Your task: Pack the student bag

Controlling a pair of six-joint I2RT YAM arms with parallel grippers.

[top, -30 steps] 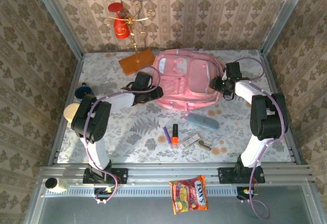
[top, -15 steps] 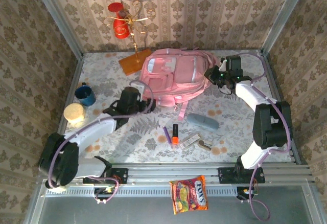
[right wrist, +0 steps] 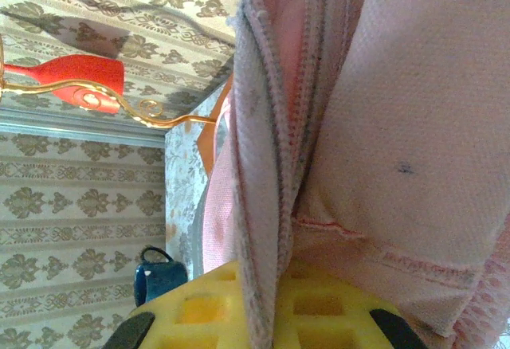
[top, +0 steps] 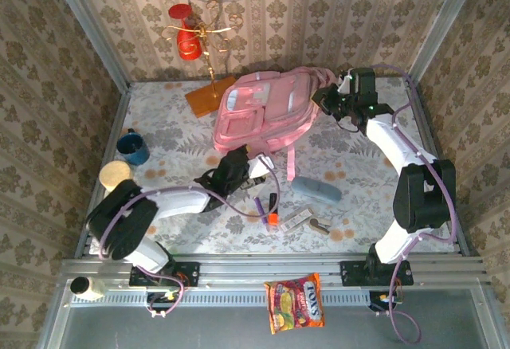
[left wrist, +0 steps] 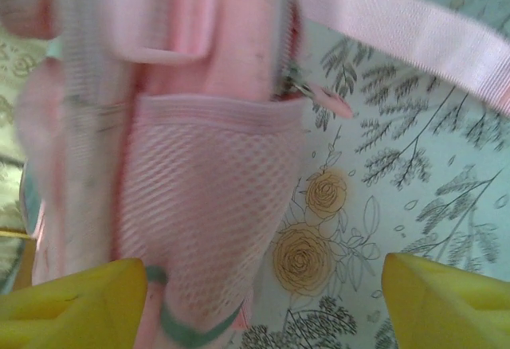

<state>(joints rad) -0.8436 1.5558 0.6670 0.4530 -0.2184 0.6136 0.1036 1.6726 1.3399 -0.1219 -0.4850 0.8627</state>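
A: What colour is the student bag (top: pixel 263 110)?
B: Pink, mesh pocket (left wrist: pixel 211 198) too, just ahead of the left gripper (left wrist: pixel 259 309), whose fingers (left wrist: pixel 72 305) are yellow.
A: The table (left wrist: pixel 414 166) beneath?
B: Pale, printed with grey ferns and yellow roses.
A: Beyond the right gripper (right wrist: pixel 263 305)?
B: A red ornament (right wrist: pixel 76 74), a blue mug (right wrist: pixel 159 273), beige damask wallpaper (right wrist: pixel 80 205).

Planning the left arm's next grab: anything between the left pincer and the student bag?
Nothing visible. The open left pincer faces the student bag directly; its mesh side pocket lies straight ahead of it. A loose strap crosses off to the side. The right pincer grips the bag's far end.
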